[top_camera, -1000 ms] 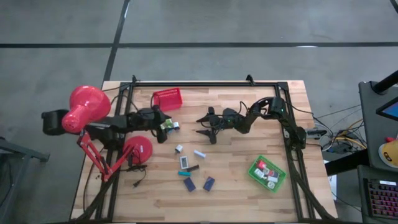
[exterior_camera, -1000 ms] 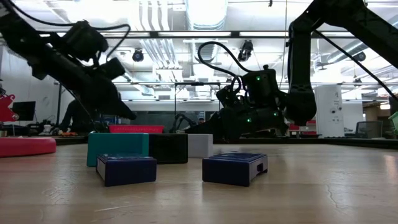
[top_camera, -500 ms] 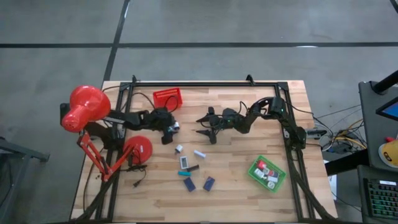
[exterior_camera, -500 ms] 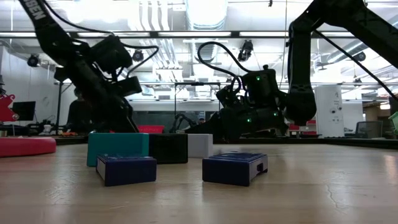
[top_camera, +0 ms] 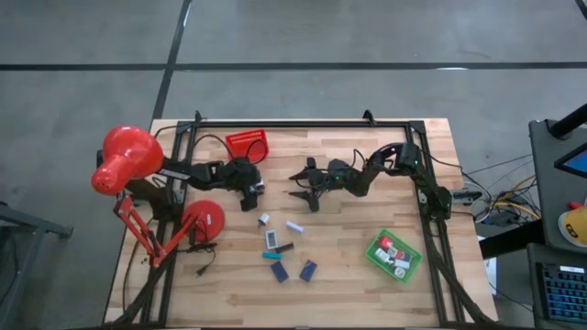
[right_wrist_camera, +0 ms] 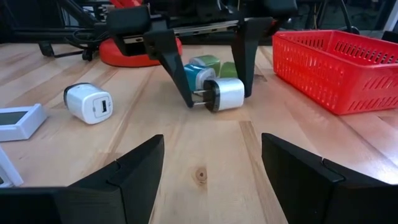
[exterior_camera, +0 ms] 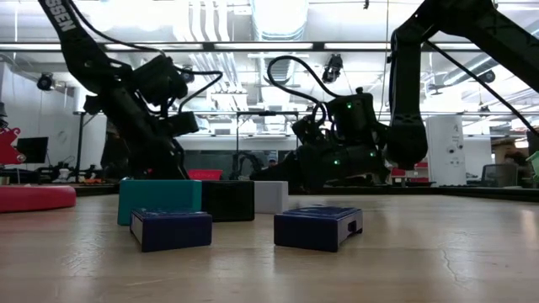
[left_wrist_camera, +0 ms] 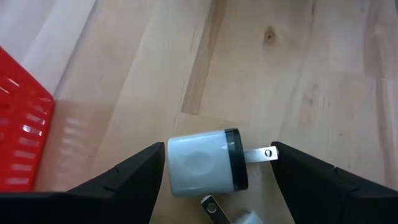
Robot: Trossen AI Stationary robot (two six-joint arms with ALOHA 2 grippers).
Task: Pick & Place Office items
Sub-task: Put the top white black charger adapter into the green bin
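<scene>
A white plug charger (left_wrist_camera: 202, 163) with a black ring and metal prongs lies on its side on the table, beside teal and green chargers (right_wrist_camera: 199, 74). My left gripper (left_wrist_camera: 217, 149) points steeply down over it, open, with one finger at each end of the charger (right_wrist_camera: 225, 93). My right gripper (right_wrist_camera: 211, 140) stands open near the table's middle (top_camera: 298, 185), low and nearly level, facing the left gripper with nothing between its fingers. More office items (top_camera: 280, 247) lie loose toward the near edge, among them another white charger (right_wrist_camera: 90, 102). My left gripper has one finger (left_wrist_camera: 134, 177) at the charger's rounded end (left_wrist_camera: 174, 165) and the other at a prong tip (left_wrist_camera: 268, 152). Whether they touch it, I cannot tell. The fingers come slanting from above and the charger lies lengthwise between them, on the table.
A red tray (top_camera: 246, 145) stands just beyond the left gripper, toward the far edge. A green tray (top_camera: 394, 255) holding small items sits near right. A red desk lamp (top_camera: 124, 158) with its round base (top_camera: 204, 220) occupies the left side. A black frame (top_camera: 303, 124) rims the table.
My left gripper has sunk toward the table and tipped more steeply downward, coming down with its fingers on either side of the white charger. The charger has stayed where it lay.
</scene>
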